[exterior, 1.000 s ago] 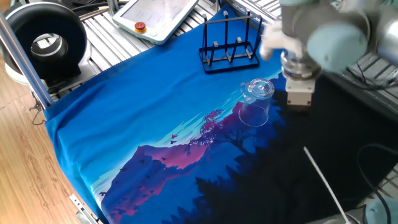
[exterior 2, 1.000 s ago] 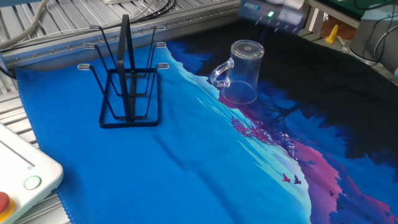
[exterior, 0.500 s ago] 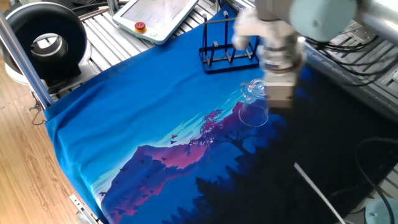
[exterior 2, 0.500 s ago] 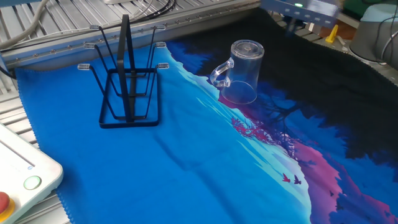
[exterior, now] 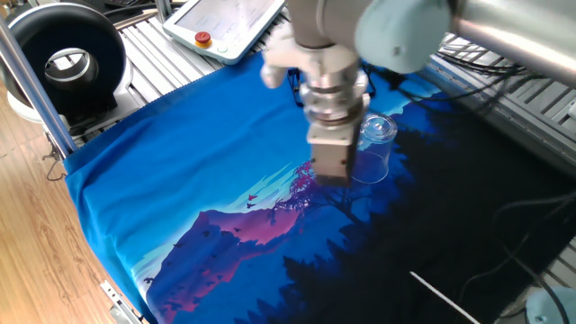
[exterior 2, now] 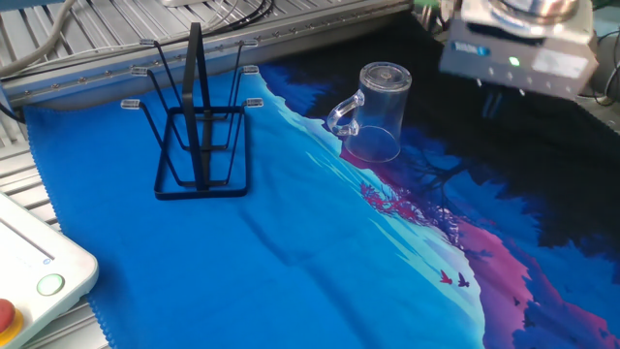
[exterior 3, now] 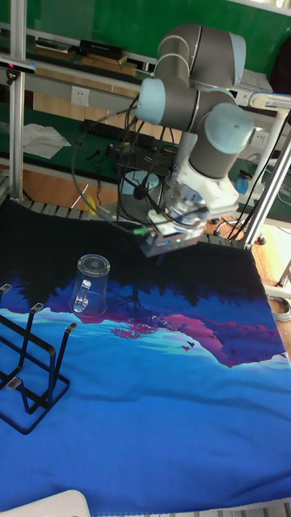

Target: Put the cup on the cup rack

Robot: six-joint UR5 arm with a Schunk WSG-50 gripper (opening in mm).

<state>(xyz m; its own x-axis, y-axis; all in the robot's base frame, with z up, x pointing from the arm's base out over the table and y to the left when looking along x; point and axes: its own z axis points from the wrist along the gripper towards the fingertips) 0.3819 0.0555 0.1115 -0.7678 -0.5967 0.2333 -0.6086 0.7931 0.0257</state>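
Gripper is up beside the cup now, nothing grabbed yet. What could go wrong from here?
1. The cup stands upside down, base up, handle toward the cup rack. It is clear glass against a dark printed cloth, so its edges are hard to judge, and a descent that is slightly off could knock it over.
2. The gripper hangs off to the side and apart from the cup. Its fingers are hard to make out, so check the opening first.
3. The rack's pegs are thin, and a careless approach could shove it.

Robot lab, aluminium frame bench (exterior: 162, 54), teach pendant (exterior: 229, 22), cables (exterior 3: 105, 145)

open cloth between cup (exterior 2: 376, 111) and cup rack (exterior 2: 199, 136), unobstructed
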